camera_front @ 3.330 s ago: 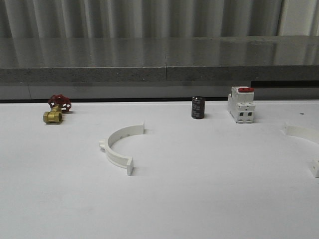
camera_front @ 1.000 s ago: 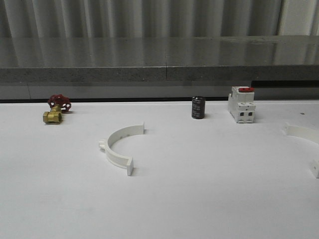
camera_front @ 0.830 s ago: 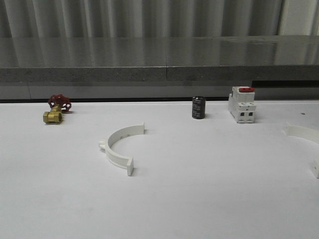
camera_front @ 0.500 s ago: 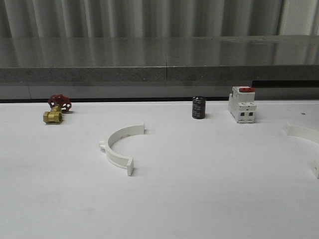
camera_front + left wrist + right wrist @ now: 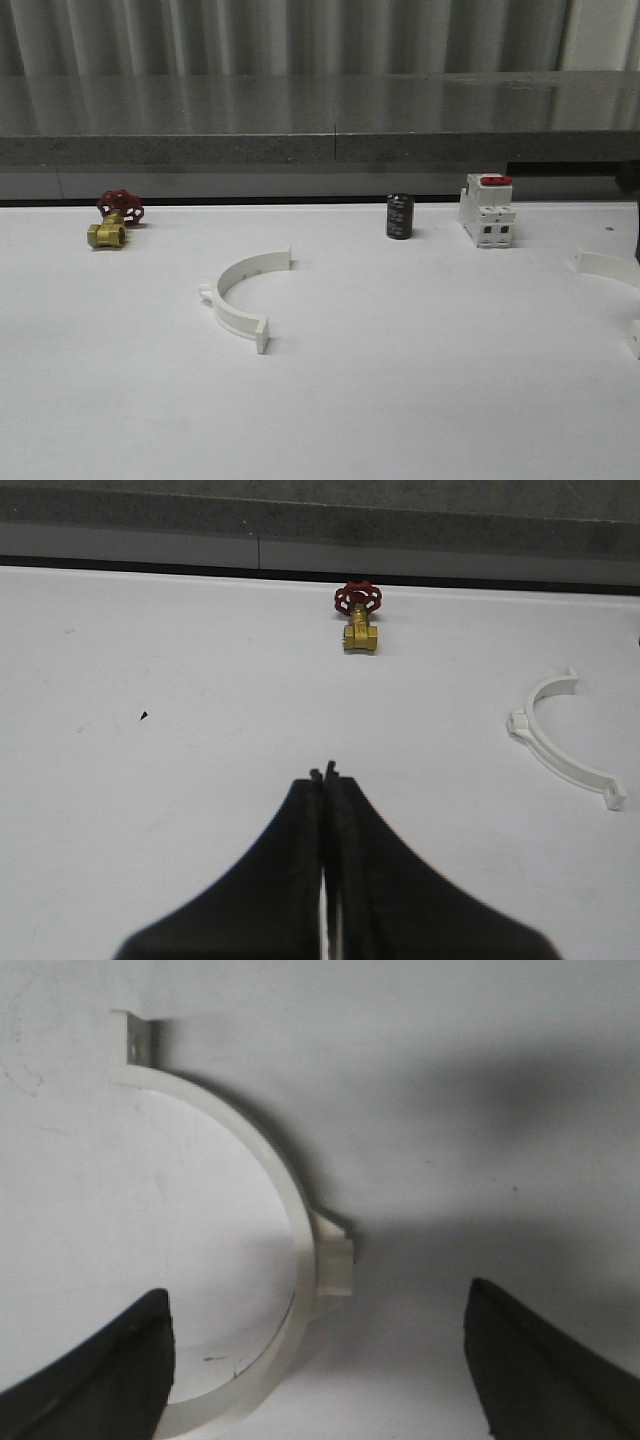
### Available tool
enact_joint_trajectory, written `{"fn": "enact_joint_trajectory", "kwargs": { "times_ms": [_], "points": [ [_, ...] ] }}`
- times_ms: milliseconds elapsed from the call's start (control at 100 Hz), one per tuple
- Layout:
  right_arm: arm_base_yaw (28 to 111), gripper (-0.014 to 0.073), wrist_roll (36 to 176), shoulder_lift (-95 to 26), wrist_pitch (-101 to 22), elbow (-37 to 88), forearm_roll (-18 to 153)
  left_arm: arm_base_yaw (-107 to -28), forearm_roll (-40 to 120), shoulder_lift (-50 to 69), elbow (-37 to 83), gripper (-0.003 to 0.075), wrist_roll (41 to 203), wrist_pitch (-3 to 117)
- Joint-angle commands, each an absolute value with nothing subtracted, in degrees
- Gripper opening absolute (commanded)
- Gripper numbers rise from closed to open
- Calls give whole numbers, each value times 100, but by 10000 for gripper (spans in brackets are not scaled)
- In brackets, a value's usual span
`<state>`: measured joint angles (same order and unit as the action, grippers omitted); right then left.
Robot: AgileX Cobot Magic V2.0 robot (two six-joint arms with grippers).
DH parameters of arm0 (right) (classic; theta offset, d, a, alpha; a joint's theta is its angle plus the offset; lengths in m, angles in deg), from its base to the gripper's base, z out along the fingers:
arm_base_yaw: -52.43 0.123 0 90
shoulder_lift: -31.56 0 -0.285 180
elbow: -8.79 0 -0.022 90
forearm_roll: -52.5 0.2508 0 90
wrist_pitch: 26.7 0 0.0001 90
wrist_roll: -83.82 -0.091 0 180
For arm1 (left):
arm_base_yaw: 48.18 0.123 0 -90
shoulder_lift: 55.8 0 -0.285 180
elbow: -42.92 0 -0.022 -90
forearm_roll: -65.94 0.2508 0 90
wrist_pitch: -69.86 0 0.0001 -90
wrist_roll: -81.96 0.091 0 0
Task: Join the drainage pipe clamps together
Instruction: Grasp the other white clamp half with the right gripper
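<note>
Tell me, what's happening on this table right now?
A two-armed robot is about to join two white clamp halves, and nothing is held yet. One clamp half lies alone near the table's middle. The other clamp half lies at the right edge, and the right gripper hangs open over it, fingers either side of the arc. The left gripper is shut and empty over bare table. A brass valve, a dark cylinder and a breaker stand along the back.

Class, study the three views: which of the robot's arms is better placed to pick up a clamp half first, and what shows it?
The right. Its open gripper hangs directly over the right clamp half, fingers either side. The left gripper is shut over bare table, well away from the left clamp half.
</note>
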<state>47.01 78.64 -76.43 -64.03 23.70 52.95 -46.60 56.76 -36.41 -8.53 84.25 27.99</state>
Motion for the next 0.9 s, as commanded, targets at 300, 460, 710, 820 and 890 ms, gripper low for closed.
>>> {"fn": "enact_joint_trajectory", "kwargs": {
  "times_ms": [300, 460, 710, 820, 890],
  "points": [
    [4657, 592, 7938, -7811, -5959, 2200, 5373, -4652, 5589, -3587, -707, -20, 8420, 3209],
    [4657, 592, 7938, -7927, -5939, 2200, 5401, -4652, 5589, -3587, -707, -20, 8420, 3209],
    [4657, 592, 7938, -7996, -5945, 2200, 5437, -4652, 5589, -3587, -707, -20, 8420, 3209],
    [4657, 592, 7938, -7996, -5952, 2200, 5436, -4652, 5589, -3587, -707, -20, 8420, 3209],
    [4657, 592, 7938, -7996, -5935, 2200, 5436, -4652, 5589, -3587, -707, -20, 8420, 3209]
  ]
}}
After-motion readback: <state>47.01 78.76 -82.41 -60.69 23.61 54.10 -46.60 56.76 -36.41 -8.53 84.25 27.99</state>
